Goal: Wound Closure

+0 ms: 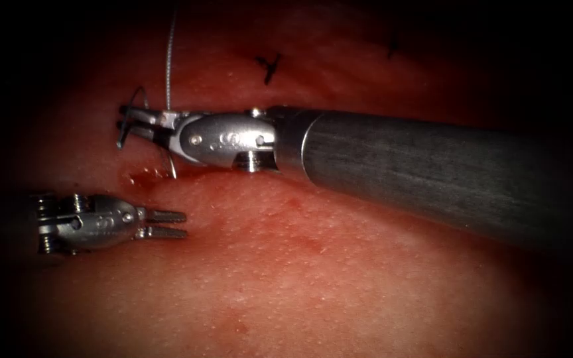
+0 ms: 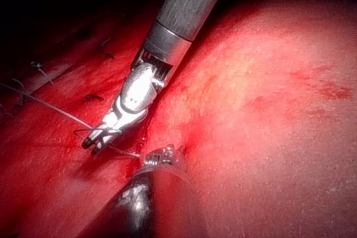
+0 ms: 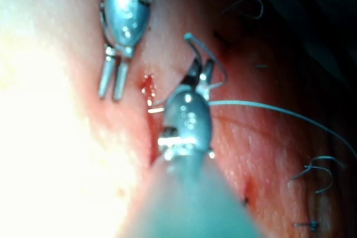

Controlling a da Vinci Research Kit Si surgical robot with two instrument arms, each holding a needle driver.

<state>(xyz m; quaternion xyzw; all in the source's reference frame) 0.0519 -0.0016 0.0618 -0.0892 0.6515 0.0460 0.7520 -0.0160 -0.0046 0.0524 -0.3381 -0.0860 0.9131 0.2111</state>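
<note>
**Right gripper clamped on the needle at the cut; left gripper apart and empty**

In the endoscope view the right gripper [image 1: 130, 126] sits in the upper left of the frame, its thick dark shaft [image 1: 432, 172] running in from the right edge and taking up much of the middle right. Its jaws are clamped on the needle [image 1: 122, 136], which shows as a short dark piece crossing the jaw tips; where along its curve the hold lies cannot be told, nor whether the point is in the tissue [image 1: 313, 278]. A pale thread [image 1: 169, 59] rises from just behind the jaws straight to the top edge of the frame.

Just below the right gripper lies a small wet patch of red fluid [image 1: 142, 176], at the near end of the cut.

The left gripper [image 1: 167, 224] is at the lower left, pointing right, its two jaws slightly apart and holding nothing. It is well clear of the right gripper, with bare tissue between them.

Two dark knotted stitches [image 1: 270, 66] sit along the upper part of the frame, above the shaft. The whole lower half and lower right of the frame is open, smooth tissue.

In the right wrist view the thread [image 3: 268, 107] trails away from the right gripper [image 3: 201, 71], past cut ends of thread [image 3: 318, 174].
</note>
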